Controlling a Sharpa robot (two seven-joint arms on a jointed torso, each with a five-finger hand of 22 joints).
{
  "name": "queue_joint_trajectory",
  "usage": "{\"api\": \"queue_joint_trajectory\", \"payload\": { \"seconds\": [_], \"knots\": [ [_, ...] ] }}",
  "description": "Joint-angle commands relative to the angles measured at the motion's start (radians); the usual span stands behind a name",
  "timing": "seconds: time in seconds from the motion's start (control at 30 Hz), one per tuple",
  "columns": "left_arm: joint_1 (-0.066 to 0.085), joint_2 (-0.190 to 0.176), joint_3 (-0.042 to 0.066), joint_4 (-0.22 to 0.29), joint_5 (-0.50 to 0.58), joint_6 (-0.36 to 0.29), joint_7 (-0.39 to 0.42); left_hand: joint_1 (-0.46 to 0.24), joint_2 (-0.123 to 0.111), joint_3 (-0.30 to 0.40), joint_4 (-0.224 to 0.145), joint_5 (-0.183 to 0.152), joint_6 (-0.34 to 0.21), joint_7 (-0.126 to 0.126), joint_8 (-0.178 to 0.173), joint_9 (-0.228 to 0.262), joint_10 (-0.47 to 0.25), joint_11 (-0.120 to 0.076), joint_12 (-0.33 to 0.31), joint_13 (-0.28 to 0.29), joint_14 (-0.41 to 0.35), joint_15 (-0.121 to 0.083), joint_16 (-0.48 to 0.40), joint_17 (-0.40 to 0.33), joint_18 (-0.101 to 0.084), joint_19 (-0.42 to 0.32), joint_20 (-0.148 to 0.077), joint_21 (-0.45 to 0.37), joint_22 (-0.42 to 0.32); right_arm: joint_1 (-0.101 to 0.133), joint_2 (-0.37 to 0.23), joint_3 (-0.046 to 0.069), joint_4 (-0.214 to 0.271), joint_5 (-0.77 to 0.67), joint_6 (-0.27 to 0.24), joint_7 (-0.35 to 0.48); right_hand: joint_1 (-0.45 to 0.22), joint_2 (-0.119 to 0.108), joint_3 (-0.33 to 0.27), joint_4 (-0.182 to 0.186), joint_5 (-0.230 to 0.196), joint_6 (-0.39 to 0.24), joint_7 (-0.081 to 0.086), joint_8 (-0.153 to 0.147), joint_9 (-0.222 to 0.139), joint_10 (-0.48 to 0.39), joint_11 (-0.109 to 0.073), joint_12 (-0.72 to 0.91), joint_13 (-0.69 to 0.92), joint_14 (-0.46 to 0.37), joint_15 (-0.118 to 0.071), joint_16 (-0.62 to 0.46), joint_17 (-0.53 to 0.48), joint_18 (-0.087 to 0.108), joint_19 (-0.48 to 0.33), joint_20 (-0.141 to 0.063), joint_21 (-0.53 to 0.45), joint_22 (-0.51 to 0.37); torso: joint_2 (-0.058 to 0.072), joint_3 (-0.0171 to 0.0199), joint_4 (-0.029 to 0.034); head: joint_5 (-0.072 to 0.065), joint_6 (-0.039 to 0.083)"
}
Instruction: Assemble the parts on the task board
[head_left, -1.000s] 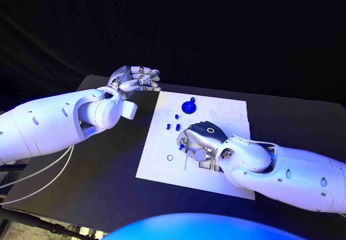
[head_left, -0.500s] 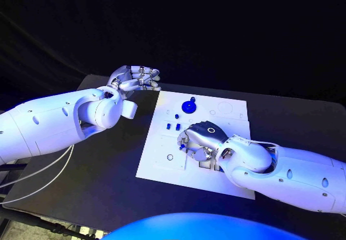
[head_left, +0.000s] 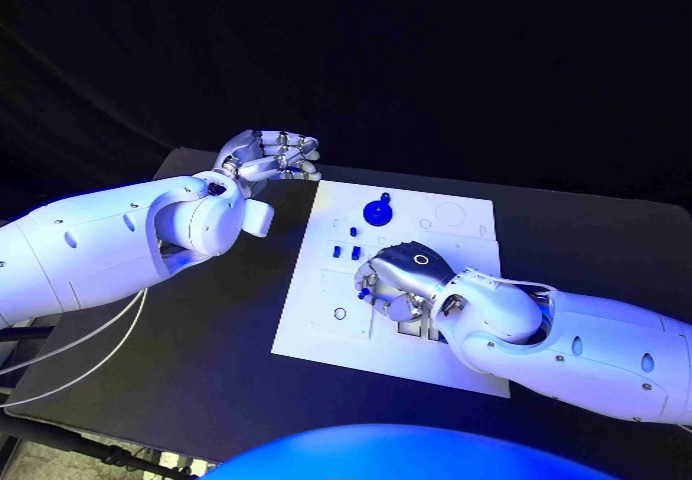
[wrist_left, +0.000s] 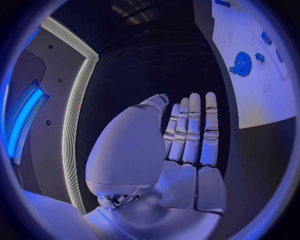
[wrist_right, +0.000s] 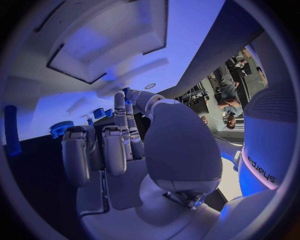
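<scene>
The white task board (head_left: 320, 335) lies in the middle of the black table. A blue gear (head_left: 378, 212) stands near its far edge, with small blue parts (head_left: 346, 253) just in front of it. My right hand (head_left: 398, 284) is down on the board's middle, and a small blue part (head_left: 364, 295) shows at its fingertips. In the right wrist view the thumb and a straight finger meet on that blue part (wrist_right: 127, 91), while the other fingers (wrist_right: 94, 150) curl in. My left hand (head_left: 270, 155) hovers off the board's far left corner, its fingers (wrist_left: 190, 130) straight and holding nothing.
The board has several recesses and holes, among them a round hole (head_left: 339, 314) near its left side. Bare black table (head_left: 202, 330) lies to the board's left, under my left arm. The gear (wrist_left: 242, 63) and the board (wrist_left: 262, 100) also appear in the left wrist view.
</scene>
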Motion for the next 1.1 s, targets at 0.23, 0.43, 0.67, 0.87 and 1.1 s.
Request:
{"api": "queue_joint_trajectory", "payload": {
  "seconds": [0.23, 0.43, 0.67, 0.87, 1.1],
  "knots": [
    [0.001, 0.000, 0.001, 0.003, 0.004, 0.006, 0.006, -0.006, -0.008, 0.003, 0.000, 0.001, -0.008, 0.002, 0.004, 0.000, -0.007, -0.003, 0.002, 0.001, -0.004, 0.001, -0.007, 0.001, 0.012, 0.002, 0.005, -0.007, -0.001, -0.001, 0.011, -0.001, -0.013, -0.012, 0.031, -0.008, -0.011, 0.000, -0.003, 0.002, 0.004, 0.008, 0.000, 0.004, 0.002, 0.005, 0.001, -0.007, 0.001, 0.069, -0.004, 0.003, 0.099, -0.014, 0.073, -0.004, 0.002, 0.231, 0.000, -0.0004, 0.0004, 0.001, -0.002],
    [0.001, 0.000, 0.001, 0.004, 0.004, 0.006, 0.005, -0.006, -0.008, 0.004, 0.000, 0.001, -0.008, 0.002, 0.005, 0.000, -0.007, -0.003, 0.002, 0.001, -0.005, 0.001, -0.007, 0.002, 0.011, 0.002, 0.005, -0.008, -0.001, -0.002, 0.020, -0.003, -0.021, -0.013, 0.049, -0.013, -0.015, -0.001, -0.005, 0.003, 0.002, 0.006, 0.001, 0.003, 0.002, 0.005, 0.001, -0.009, 0.001, 0.069, -0.004, 0.002, 0.098, -0.014, 0.071, -0.004, -0.002, 0.229, 0.001, 0.0001, 0.0004, 0.001, -0.003],
    [0.001, 0.000, 0.001, 0.004, 0.004, 0.007, 0.004, -0.006, -0.008, 0.004, 0.000, 0.001, -0.008, 0.002, 0.005, 0.000, -0.007, -0.003, 0.002, 0.001, -0.005, 0.001, -0.007, 0.002, 0.011, 0.002, 0.005, -0.008, -0.001, -0.003, 0.019, -0.004, -0.017, -0.016, 0.064, -0.021, -0.033, -0.009, -0.011, 0.010, -0.022, -0.020, 0.010, -0.011, -0.002, -0.013, 0.010, -0.026, 0.000, 0.068, 0.002, 0.001, 0.094, -0.011, 0.066, 0.000, -0.012, 0.225, 0.000, 0.0000, 0.0008, -0.001, -0.005],
    [0.001, -0.001, 0.001, 0.003, 0.004, 0.007, 0.003, -0.006, -0.008, 0.004, 0.000, 0.001, -0.008, 0.002, 0.005, 0.000, -0.007, -0.003, 0.002, 0.001, -0.005, 0.001, -0.007, 0.002, 0.011, 0.002, 0.005, -0.008, -0.001, -0.004, 0.012, -0.004, -0.008, -0.019, 0.056, -0.024, -0.051, -0.026, -0.012, 0.017, -0.026, -0.068, 0.030, -0.041, -0.015, -0.037, 0.025, -0.043, -0.002, 0.066, 0.015, -0.001, 0.089, -0.009, 0.061, 0.009, -0.024, 0.219, -0.001, 0.0008, -0.0008, 0.000, -0.006],
    [0.001, 0.000, 0.001, 0.001, 0.004, 0.009, 0.002, -0.007, -0.008, 0.006, 0.000, 0.001, -0.008, 0.002, 0.005, 0.000, -0.007, -0.003, 0.003, 0.002, -0.005, 0.002, -0.008, 0.002, 0.011, 0.002, 0.005, -0.009, -0.002, -0.004, -0.003, -0.004, 0.007, -0.029, 0.016, -0.032, -0.074, -0.053, -0.024, 0.027, -0.041, -0.128, 0.036, -0.080, -0.032, -0.098, 0.040, -0.061, -0.009, 0.061, 0.029, -0.010, 0.071, 0.001, 0.039, 0.023, -0.068, 0.197, -0.001, 0.0009, -0.0010, -0.001, -0.004]
  ]
}}
